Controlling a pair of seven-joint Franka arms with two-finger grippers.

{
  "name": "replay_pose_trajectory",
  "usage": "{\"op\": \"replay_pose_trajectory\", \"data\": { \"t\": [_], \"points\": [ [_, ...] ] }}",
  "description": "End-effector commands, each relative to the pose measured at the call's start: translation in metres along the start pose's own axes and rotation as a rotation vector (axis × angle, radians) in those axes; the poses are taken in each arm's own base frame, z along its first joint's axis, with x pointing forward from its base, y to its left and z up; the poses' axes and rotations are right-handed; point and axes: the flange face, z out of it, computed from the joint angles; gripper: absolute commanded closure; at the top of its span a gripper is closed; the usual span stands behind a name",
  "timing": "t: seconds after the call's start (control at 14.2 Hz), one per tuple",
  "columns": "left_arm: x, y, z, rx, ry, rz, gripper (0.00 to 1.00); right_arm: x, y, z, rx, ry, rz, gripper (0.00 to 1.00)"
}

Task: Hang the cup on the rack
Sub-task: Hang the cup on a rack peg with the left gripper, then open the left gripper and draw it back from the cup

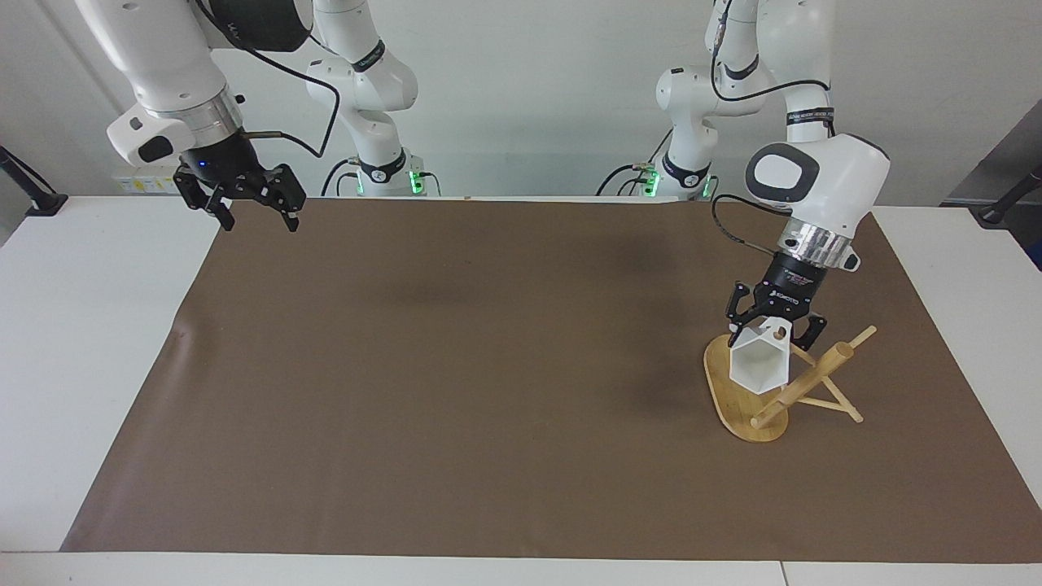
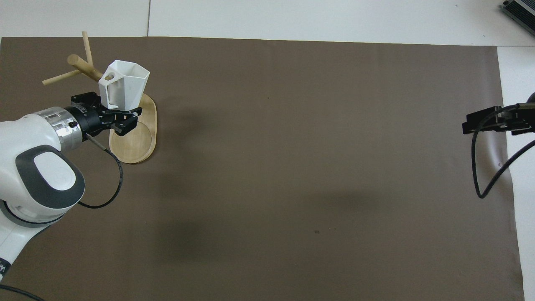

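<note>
Left claw (image 1: 773, 324) closed on the cup (image 1: 760, 365), gripping at the handle side, over the rack (image 1: 745, 407). Cup tilted, open rim turned away from the robots, handle with its round hole up against the claw, just beside the thick post. Rack on the brown mat (image 1: 488, 366), toward the left arm's end of the counter (image 1: 81, 325). Right claw (image 1: 254, 213) open, holding nothing, raised over the mat's corner at the right arm's end; that arm waiting.

Counted: two arms, two claws, one cup, one rack, one mat.

In the facing view: both arms cut off at the top, the hexagonal mouth of the cup, pegs crossing the post. In the overhead view: the cup's (image 2: 123, 85) side wall and blocky handle, the bare oval base of the rack (image 2: 136, 144), left claw (image 2: 115, 119) under the cup, only the tip of the right claw (image 2: 480, 121).
</note>
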Motion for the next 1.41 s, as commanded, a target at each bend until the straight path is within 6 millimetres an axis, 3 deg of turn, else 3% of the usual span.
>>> {"op": "replay_pose_trajectory", "data": {
  "t": [0.0,0.07,0.14,0.28,0.56,0.85,1.34],
  "points": [
    [-0.003,0.002,0.003,-0.015,-0.004,-0.006,0.88,0.003,0.008,0.000,-0.029,-0.013,-0.050,0.00],
    [-0.003,0.003,0.002,-0.016,-0.006,-0.005,0.60,0.003,0.004,-0.009,-0.045,0.004,-0.060,0.00],
    [-0.002,0.004,0.003,-0.015,-0.004,-0.010,0.01,0.004,0.003,-0.019,-0.051,0.026,-0.064,0.00],
    [-0.003,0.005,0.002,-0.017,-0.005,-0.009,0.00,0.004,-0.003,-0.019,-0.047,0.026,-0.072,0.00],
    [-0.003,0.006,0.002,-0.014,-0.003,-0.002,0.00,0.004,0.003,-0.013,-0.042,0.018,-0.059,0.00],
    [-0.020,0.020,-0.015,0.070,0.029,0.026,0.00,0.005,0.013,0.010,-0.033,0.026,-0.044,0.00],
    [-0.033,-0.010,-0.058,0.096,0.225,0.329,0.00,0.004,0.017,0.011,0.025,0.026,-0.017,0.00]
  ]
}}
